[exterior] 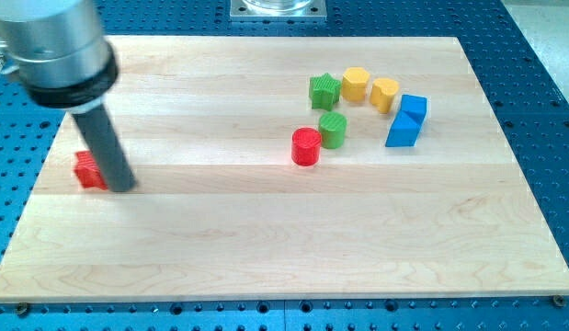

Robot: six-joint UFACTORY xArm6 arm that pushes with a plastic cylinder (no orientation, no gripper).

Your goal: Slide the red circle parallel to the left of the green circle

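Note:
The red circle (305,146) stands near the board's middle, touching the green circle (333,130), which sits just up and to its right. My tip (122,187) is far off at the view's left, right beside a second red block (88,171) whose shape is partly hidden by the rod. The rod rises up and left to the arm's grey end.
A green star-shaped block (324,90), a yellow block (356,84) and another yellow block (385,94) lie in a row above the green circle. A blue block (406,120) lies to their right. The wooden board (266,248) rests on a blue perforated table.

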